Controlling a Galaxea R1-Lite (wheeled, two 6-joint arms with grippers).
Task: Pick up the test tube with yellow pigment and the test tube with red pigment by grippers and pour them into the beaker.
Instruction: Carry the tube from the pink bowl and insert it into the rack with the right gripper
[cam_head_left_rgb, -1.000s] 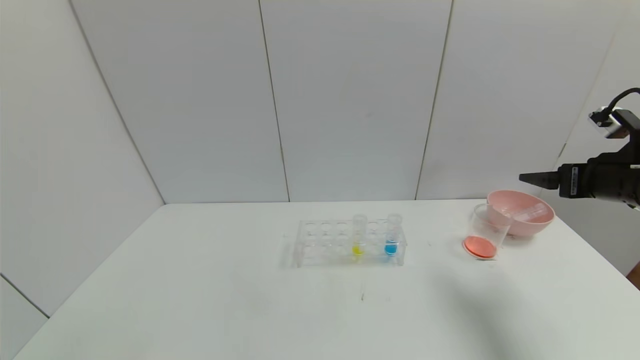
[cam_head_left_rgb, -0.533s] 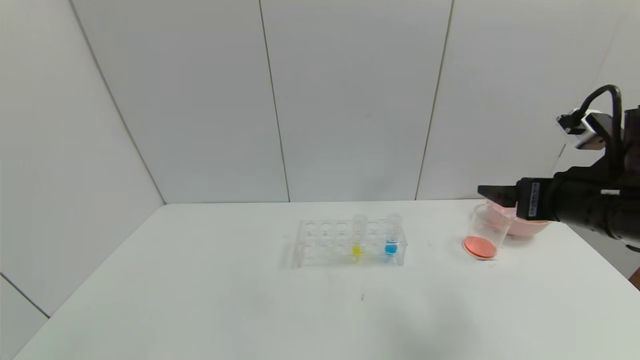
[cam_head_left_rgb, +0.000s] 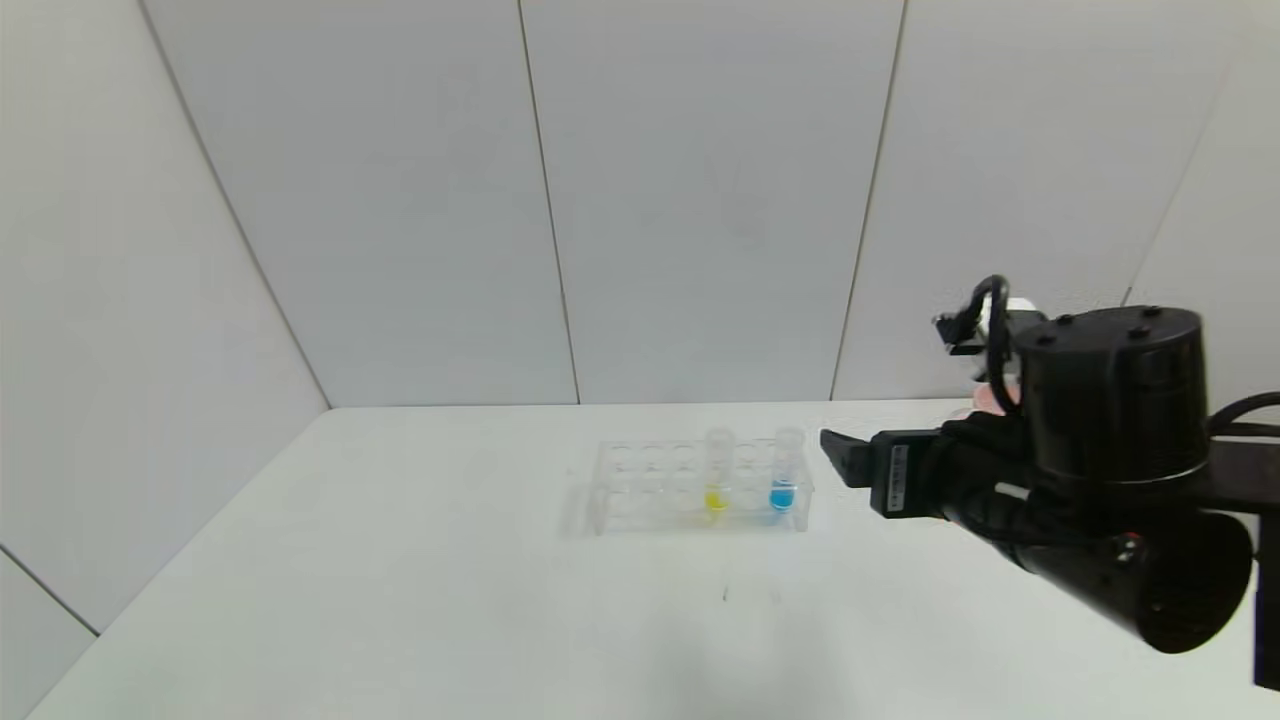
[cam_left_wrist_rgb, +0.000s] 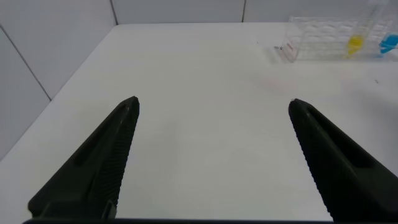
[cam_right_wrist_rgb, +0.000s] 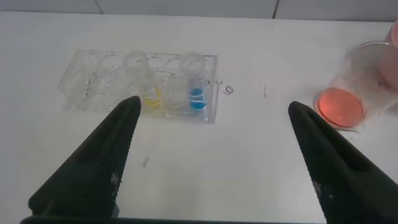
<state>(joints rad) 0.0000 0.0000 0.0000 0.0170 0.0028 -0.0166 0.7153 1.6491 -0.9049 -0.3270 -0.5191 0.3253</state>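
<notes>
**A:** Where is the right gripper (cam_head_left_rgb: 835, 452) and how do its fingers stand?

**B:** It hangs over the white table (cam_head_left_rgb: 400, 580), fingertips just to the right of the clear tube rack (cam_head_left_rgb: 700, 487), touching nothing. In its own wrist view the two black fingers (cam_right_wrist_rgb: 93, 168) are spread wide apart with nothing between them, and the rack lies beyond them.

**A:** And the left gripper (cam_left_wrist_rgb: 211, 155)?

**B:** It sits out of the head view. Its wrist camera shows its fingers splayed wide over bare table, well apart from the rack.

**A:** Where is the test tube with yellow pigment (cam_head_left_rgb: 717, 470)?

**B:** Upright in the rack, a little yellow liquid at its bottom. The tube with blue liquid (cam_head_left_rgb: 786, 468) stands in the same rack, nearer the right gripper, with one hole between them.

**A:** The beaker (cam_right_wrist_rgb: 354, 87)?

**B:** Hidden behind the right arm in the head view. The right wrist view shows it on the table well to the side of the rack, red-orange liquid at its bottom, a pink bowl (cam_right_wrist_rgb: 393, 46) touching or just behind it.

**A:** The red tube?

**B:** I cannot find it.
</notes>
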